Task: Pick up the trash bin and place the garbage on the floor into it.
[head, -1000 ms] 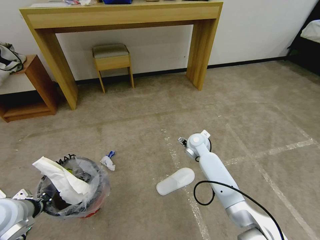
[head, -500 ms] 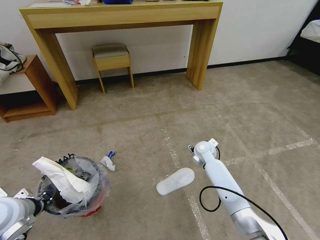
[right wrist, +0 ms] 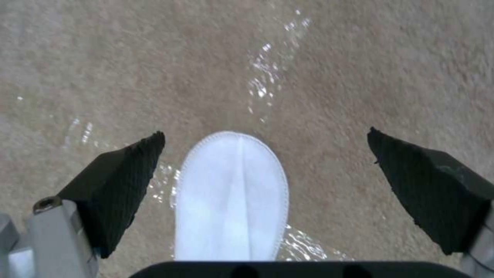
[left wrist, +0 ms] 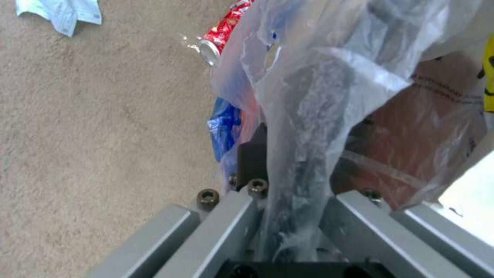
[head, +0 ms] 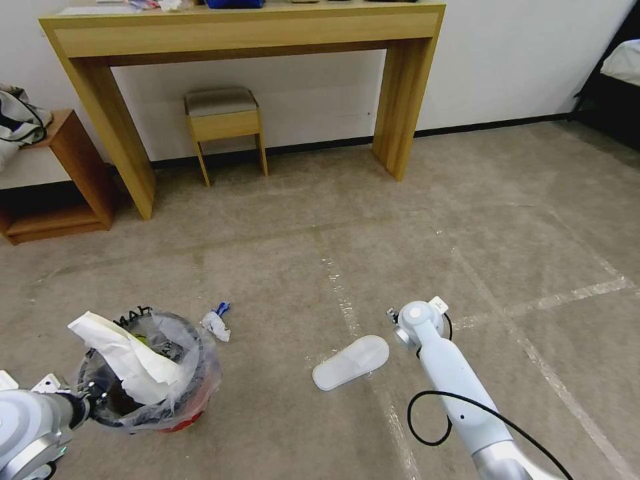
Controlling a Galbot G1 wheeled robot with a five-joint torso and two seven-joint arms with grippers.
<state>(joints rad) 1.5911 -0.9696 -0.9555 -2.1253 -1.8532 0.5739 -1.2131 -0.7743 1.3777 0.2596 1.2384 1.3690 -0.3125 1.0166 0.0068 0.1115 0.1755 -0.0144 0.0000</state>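
We see the red bin (head: 150, 373), lined with clear plastic and stuffed with white paper, on the carpet, our left gripper (left wrist: 293, 193) pinching its rim, our right gripper (right wrist: 268, 177) spread above a white slipper (right wrist: 231, 200).

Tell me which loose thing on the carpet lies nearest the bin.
The red soda can, right against the trash bin held by the left hand. The white slipper lies farther off.

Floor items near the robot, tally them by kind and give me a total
Trash bin: 1, left gripper clamped on its rim
White slipper: 1, below the open right gripper
Crumpled white and blue litter: 1
Red soda can: 1
Light-blue cloth: 1
Blue wrapper: 1
Total: 6
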